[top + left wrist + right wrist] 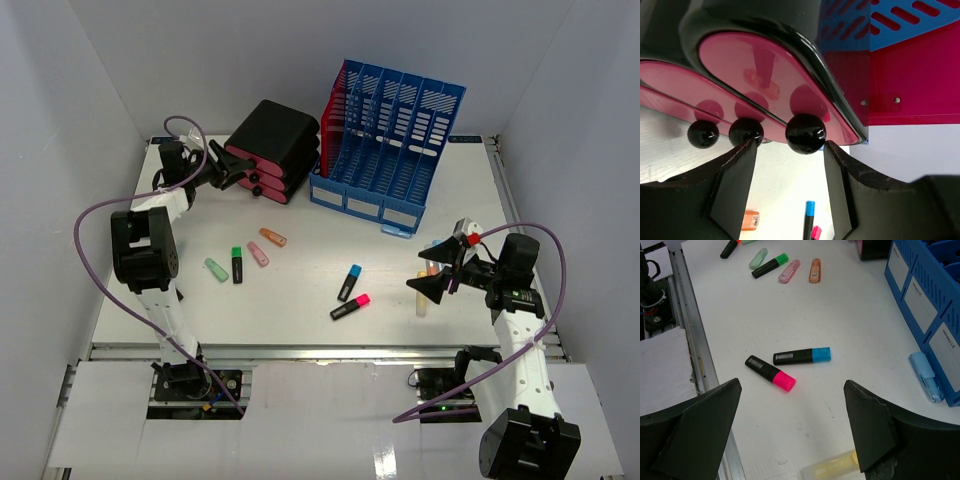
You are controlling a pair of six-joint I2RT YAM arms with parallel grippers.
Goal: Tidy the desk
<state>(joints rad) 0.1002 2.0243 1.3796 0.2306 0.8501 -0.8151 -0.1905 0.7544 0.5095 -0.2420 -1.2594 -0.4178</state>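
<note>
desk (300, 215) | left end effector (788, 145) flanks knob (805, 133) | right end effector (791, 385) agape

White desk (300, 290), blue slotted file rack (385, 150), black-and-pink drawer stack (272, 140)

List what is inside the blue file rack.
From above, the blue file rack shows only its slatted dividers and a red folder in the leftmost slot; nothing sticks out of any other slot. The dividers hide the slot floors, so something flat lying there cannot be ruled out.

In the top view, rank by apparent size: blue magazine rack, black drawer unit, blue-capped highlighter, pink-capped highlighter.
1. blue magazine rack
2. black drawer unit
3. blue-capped highlighter and pink-capped highlighter: these look alike, so unranked.
</note>
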